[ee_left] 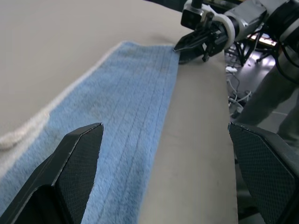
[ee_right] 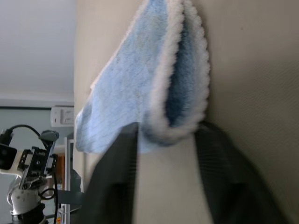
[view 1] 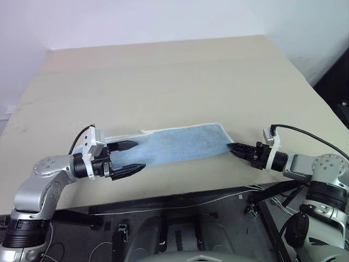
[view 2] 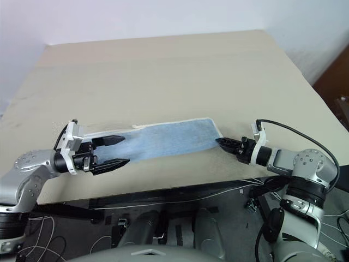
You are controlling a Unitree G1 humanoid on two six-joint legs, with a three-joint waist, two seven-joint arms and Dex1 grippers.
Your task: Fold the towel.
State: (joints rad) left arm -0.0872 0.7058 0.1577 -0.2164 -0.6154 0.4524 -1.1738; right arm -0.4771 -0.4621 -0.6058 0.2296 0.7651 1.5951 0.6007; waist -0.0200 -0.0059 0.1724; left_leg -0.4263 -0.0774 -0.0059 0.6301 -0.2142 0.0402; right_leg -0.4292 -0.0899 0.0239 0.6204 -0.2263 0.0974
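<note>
The towel, light blue with whitish edging, lies folded into a long narrow strip near the front edge of the table. A small white loop tag sticks out at its far edge. At the strip's left end my left gripper stands open, one finger over the cloth and one in front of it. The right gripper is at the strip's right end. In the right wrist view its fingers stand, not yet closed, on both sides of the doubled, rolled edge of the towel.
The table's front edge runs just in front of the towel, with cables hanging below it. Behind the towel the beige tabletop stretches to a white wall. A dark opening lies past the table's right side.
</note>
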